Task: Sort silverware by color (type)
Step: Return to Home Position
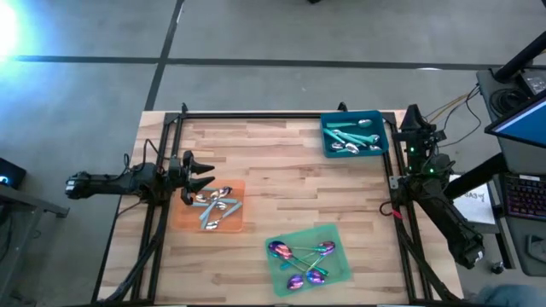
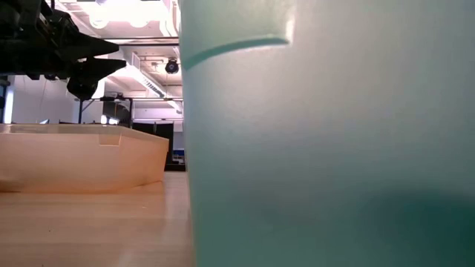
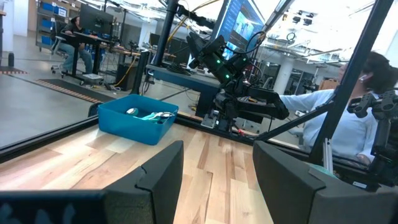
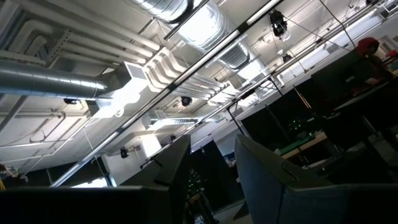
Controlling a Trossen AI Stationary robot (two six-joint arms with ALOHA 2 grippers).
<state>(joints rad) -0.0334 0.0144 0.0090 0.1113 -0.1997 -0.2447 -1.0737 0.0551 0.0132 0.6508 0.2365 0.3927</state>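
Your wooden table [image 1: 281,170] has no loose silverware left. The silver-headed spoons [image 1: 213,203] lie in the orange bin [image 1: 182,220] at the left, the purple spoons [image 1: 299,256] in the near green bin [image 1: 307,238], and the teal-handled spoons [image 1: 350,136] in the far blue bin [image 1: 324,136]. The left gripper [image 1: 207,173], spread and empty, hangs over the orange bin's left rim. If you retract it low, a finger could clip that rim (and scatter spoons). The black frame [image 1: 256,115] crowds that side. The right gripper [image 4: 212,149], mostly shut, points at the ceiling beside the far right edge.

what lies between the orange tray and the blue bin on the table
Nothing. In the high view, the stretch of wooden table between the orange tray and the blue bin is bare.
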